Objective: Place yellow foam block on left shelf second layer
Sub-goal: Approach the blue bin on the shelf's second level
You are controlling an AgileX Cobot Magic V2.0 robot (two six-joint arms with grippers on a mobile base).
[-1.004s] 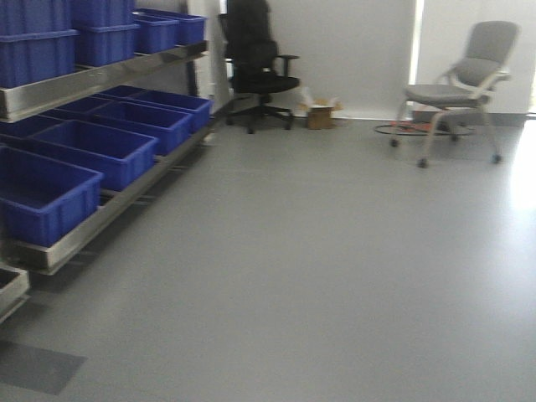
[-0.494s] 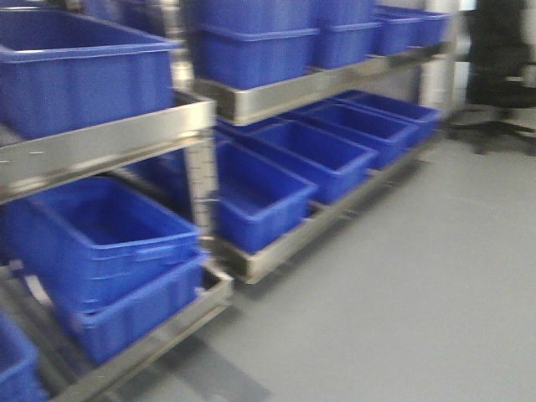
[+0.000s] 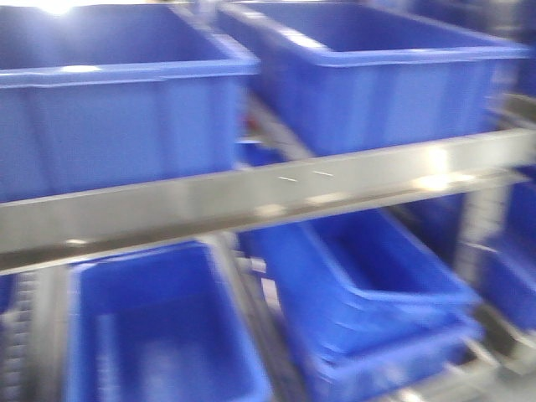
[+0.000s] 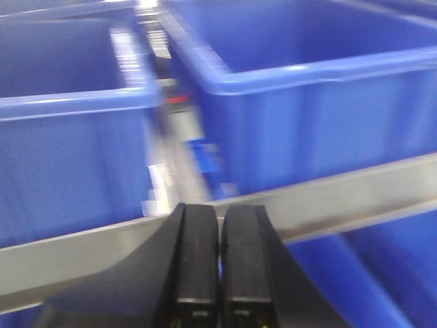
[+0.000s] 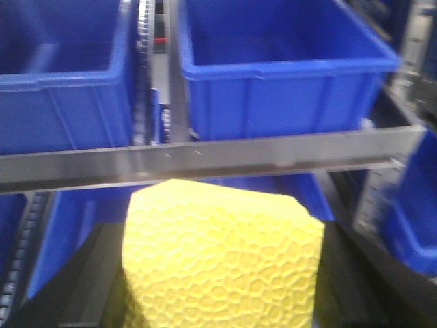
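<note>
Blue bins on a steel rail are faced closely; the yellow foam block, judged light and soft, best pinched across opposite faces, is clamped in the right gripper, the left gripper being closed, empty.

On the upper surface two bins sit side by side behind the front rail: the left bin and the right bin, with a narrow gap between them. Beneath the rail a lower bin lies at left; to its right are what seem to be two nested bins, though blur makes the count unsure. An upright post stands further right. In the right wrist view the foam block sits between the jaws, before a rail with two bins behind it.
</note>
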